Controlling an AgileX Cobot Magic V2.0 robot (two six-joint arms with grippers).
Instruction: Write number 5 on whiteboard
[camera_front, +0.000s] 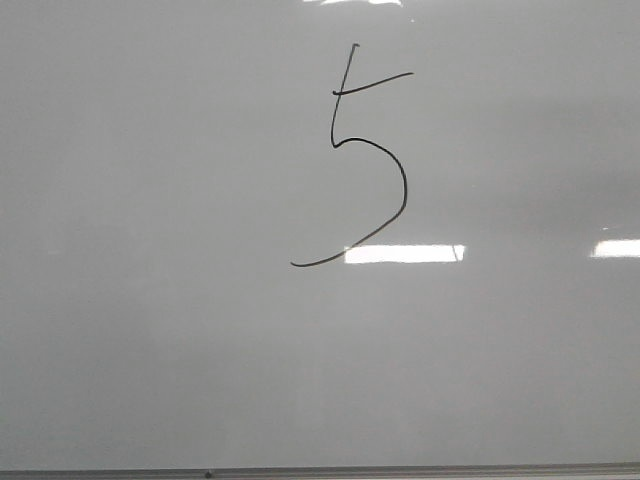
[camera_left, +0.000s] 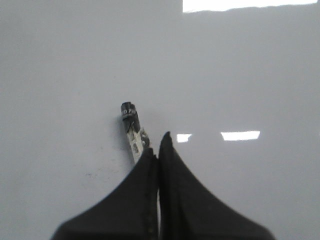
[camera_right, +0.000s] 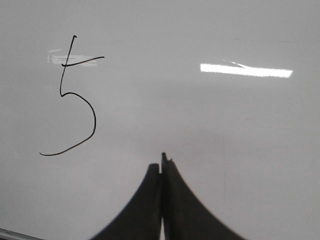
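The number 5 (camera_front: 405, 185) is a thin black line figure on the whiteboard (camera_front: 150, 300), at the upper middle of the front view. It also shows in the right wrist view (camera_right: 95, 120), off to one side of my right gripper (camera_right: 161, 164), which is shut and empty over bare board (camera_right: 225, 125). My left gripper (camera_left: 159, 145) is shut and empty too, and a marker (camera_left: 131, 127) lies on the board past the fingertips. Neither gripper shows in the front view.
A grey metal edge strip (camera_front: 400, 470) runs along the board's near edge and shows in a corner of the right wrist view (camera_right: 15, 234). Bright white light reflections (camera_front: 404, 254) lie on the glossy surface. Faint specks (camera_left: 92, 175) mark the board near the marker.
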